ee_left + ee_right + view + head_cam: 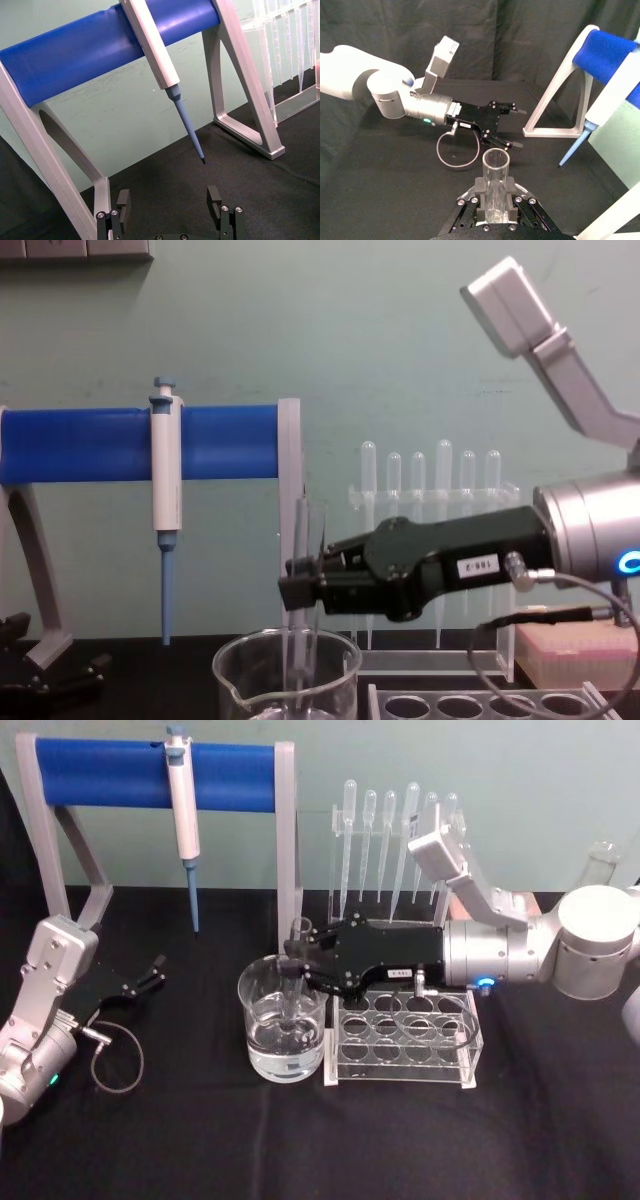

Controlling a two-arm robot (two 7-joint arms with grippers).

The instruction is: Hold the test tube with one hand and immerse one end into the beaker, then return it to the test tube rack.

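Note:
The test tube (300, 931) stands upright with my right gripper (296, 964) shut on its upper part. Its lower end reaches down inside the beaker (262, 1020), which holds clear water, and appears to dip into it. From the chest, the tube (305, 530) rises above the black fingers of the right gripper (300, 585) and runs down past the beaker's rim (240, 660). The right wrist view looks down the tube's open mouth (495, 170), which stands clear above the pads. My left gripper (150, 975) rests open at the table's left, and it is open too in its own view (169, 200).
A clear tube rack (405, 1035) stands right beside the beaker, under my right arm. Behind it is a stand of plastic pipettes (395, 850). A blue-barred frame (100, 772) with a hanging pipettor (182, 810) stands at the back left. A cable loop (118, 1065) lies near the left gripper.

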